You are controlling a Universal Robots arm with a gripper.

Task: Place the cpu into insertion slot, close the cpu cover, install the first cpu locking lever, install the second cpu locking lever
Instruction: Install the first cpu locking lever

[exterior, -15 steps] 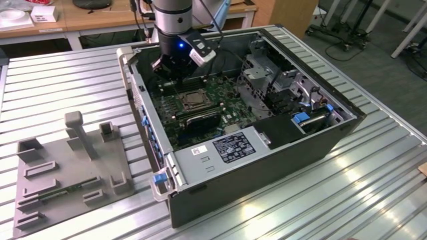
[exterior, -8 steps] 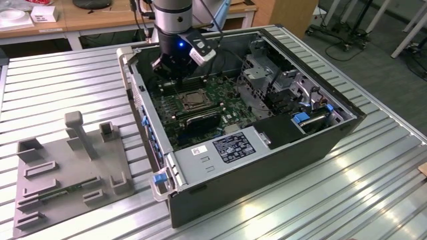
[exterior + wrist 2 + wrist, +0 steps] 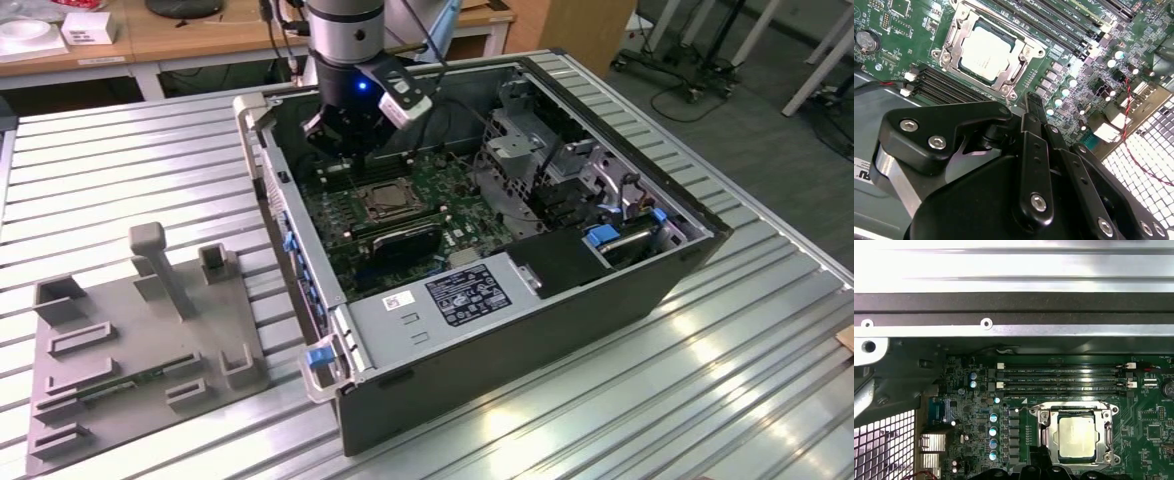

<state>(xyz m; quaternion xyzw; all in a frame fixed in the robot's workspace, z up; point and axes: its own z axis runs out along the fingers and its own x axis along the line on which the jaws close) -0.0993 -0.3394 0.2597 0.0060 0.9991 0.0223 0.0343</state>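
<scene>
In the second wrist view the claw (image 3: 1033,102) is closed on nothing, its tip just beside the insertion slot (image 3: 1009,91). Past it the cpu (image 3: 985,50) lies flat in that slot, with the cpu cover (image 3: 956,45) lowered around it. In the exterior view's upper centre, the claw hangs inside the open computer case (image 3: 534,340) on the counter (image 3: 747,380).

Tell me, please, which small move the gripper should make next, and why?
The cpu lies in the insertion slot, the cpu cover is down around it, and the gripper hangs beside the slot's corner. So, probably, a short press there, to begin locking the cover.
</scene>
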